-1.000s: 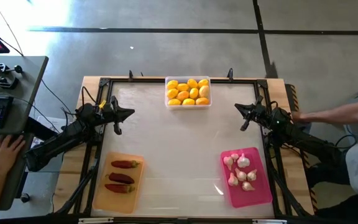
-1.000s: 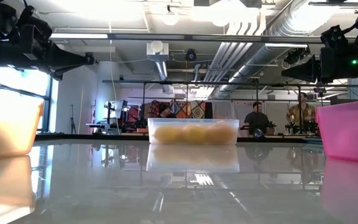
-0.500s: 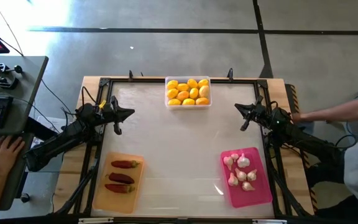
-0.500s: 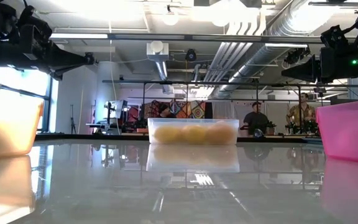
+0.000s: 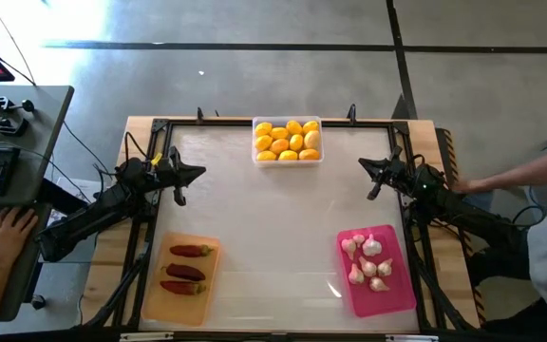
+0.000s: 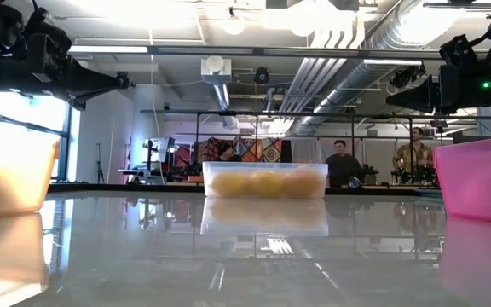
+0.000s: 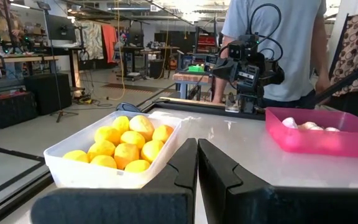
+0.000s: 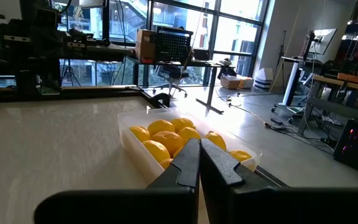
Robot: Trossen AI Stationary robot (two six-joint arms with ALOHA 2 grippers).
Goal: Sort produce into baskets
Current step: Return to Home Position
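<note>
red chilis likely light, bendy, take mid-body | garlic papery, fragile | left pincer, right pincer pressed together, empty

Robotics lab/workshop: exposed ceiling ducts, workbenches w/ gear (big windows, concrete floor)

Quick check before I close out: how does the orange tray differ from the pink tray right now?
The orange tray holds three dark red chili peppers; the pink tray holds several whitish garlic bulbs. The orange tray sits on the left side of the table, the pink tray on the right side. Both are shallow rectangles with rounded corners, set along the same table edge.
</note>
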